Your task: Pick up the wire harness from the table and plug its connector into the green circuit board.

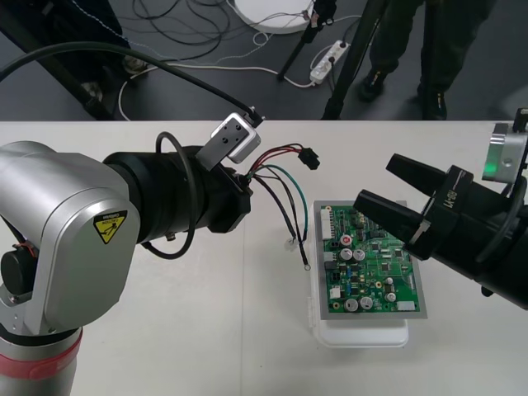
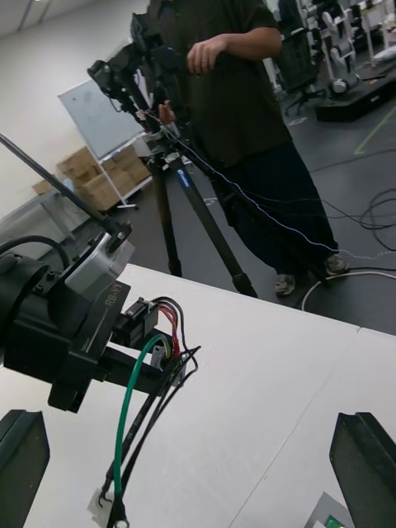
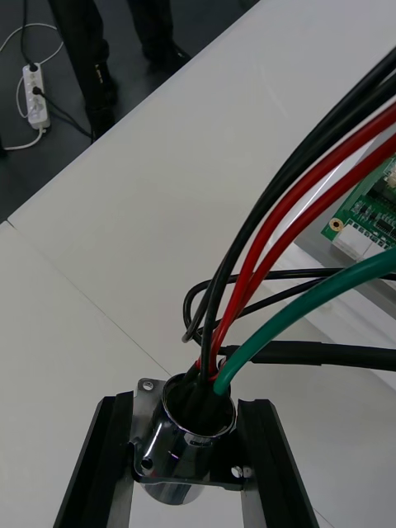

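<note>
My left gripper (image 1: pixel 243 188) hovers above the table, left of the board, shut on the harness's round metal socket (image 3: pixel 181 450), whose flange sits between its fingers (image 3: pixel 103 462). Red, black and green wires (image 1: pixel 280 177) fan out from it; the small black plug (image 1: pixel 309 157) hangs free in the air toward the far side. A green wire with a ring end (image 1: pixel 305 266) droops beside the green circuit board (image 1: pixel 371 264) on its white base (image 1: pixel 363 334). My right gripper (image 1: pixel 373 183) is open above the board's far right part, facing the left gripper (image 2: pixel 74 330) and the wires (image 2: pixel 124 429).
The table's far edge (image 1: pixel 330 122) runs just beyond the plug. Past it the dark floor holds cables, a power strip (image 1: pixel 328 59) and tripod legs (image 1: pixel 346 74). A corner of the board (image 3: pixel 367 206) lies close under the wires.
</note>
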### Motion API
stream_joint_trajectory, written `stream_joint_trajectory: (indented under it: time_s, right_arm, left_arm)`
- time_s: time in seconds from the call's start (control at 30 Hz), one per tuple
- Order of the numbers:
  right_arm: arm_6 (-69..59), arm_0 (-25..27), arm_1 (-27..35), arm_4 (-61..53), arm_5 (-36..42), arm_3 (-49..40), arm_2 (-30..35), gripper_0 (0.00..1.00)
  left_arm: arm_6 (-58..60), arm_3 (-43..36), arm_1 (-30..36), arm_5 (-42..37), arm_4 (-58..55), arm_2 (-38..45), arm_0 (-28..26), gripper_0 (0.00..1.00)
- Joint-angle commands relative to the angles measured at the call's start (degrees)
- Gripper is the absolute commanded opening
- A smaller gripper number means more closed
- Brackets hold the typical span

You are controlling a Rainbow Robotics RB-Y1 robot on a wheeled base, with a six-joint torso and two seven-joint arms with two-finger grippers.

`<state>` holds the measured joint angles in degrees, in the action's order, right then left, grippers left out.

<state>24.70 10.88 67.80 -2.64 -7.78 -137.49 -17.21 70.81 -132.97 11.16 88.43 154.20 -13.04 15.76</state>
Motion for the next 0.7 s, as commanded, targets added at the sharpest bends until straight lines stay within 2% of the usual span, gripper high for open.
stream_joint_trajectory:
  time_s: [0.03,0.3,0.7]
  right_arm:
    - [-1.06,0.54,-1.18,0.44,6.99,-7.09,0.42,1.00]
    - [-1.15,-2.18,-2.32,0.27,16.83,-11.48,-2.13,1.00]
    - [-1.15,-13.43,-6.28,0.35,29.49,-11.48,-11.71,1.00]
  left_arm:
    - [4.16,-0.44,-1.67,-3.17,0.31,0.03,2.26,0.00]
    - [3.99,-0.36,-1.67,-3.17,0.31,-0.06,2.26,0.00]
    - [4.08,-0.44,-1.67,-3.17,0.31,0.12,2.26,0.00]
